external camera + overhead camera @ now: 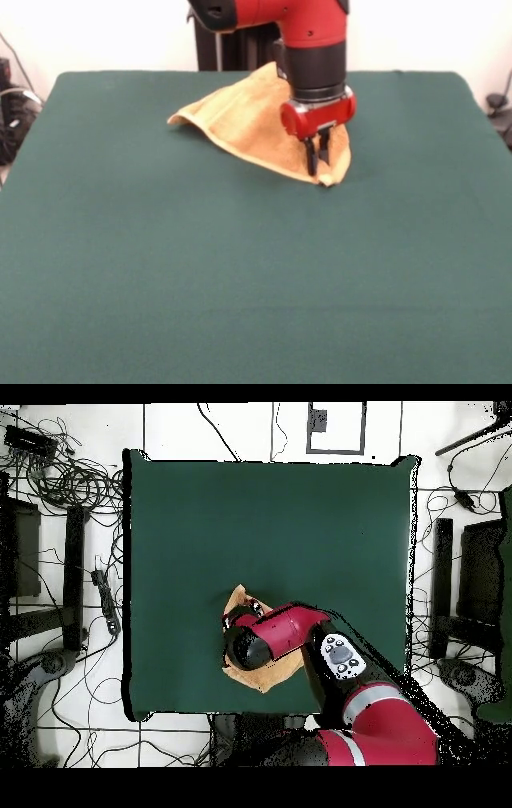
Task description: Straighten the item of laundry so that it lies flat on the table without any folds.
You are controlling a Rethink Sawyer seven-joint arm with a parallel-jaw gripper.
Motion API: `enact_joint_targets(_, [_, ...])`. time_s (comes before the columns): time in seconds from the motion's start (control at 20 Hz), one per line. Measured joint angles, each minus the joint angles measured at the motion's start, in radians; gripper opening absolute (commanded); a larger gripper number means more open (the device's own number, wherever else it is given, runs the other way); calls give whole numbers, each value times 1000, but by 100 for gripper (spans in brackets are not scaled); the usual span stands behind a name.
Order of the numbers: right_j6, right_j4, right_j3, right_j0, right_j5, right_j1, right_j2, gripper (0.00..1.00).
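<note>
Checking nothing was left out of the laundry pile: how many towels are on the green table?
1: a single orange-tan terry towel, rumpled on the dark green felt table near its far edge, under the red arm's gripper. No other shows.

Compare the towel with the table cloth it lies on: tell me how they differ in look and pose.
The towel is orange-tan; the table is covered in dark green. The towel is small and takes up only a patch near one side, while the table is far larger. The towel is folded over and rumpled, with one corner raised under the gripper, whereas the table's cover lies flat and smooth. Both are plain, unpatterned fabric.
</note>
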Motion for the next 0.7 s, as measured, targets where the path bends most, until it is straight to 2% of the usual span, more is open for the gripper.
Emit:
enact_joint_targets(0.45, [0,-14,-37,-12,-51,20,22,0])
enact_joint_targets(0.7, [0,-30,-68,-37,-51,35,70,0])
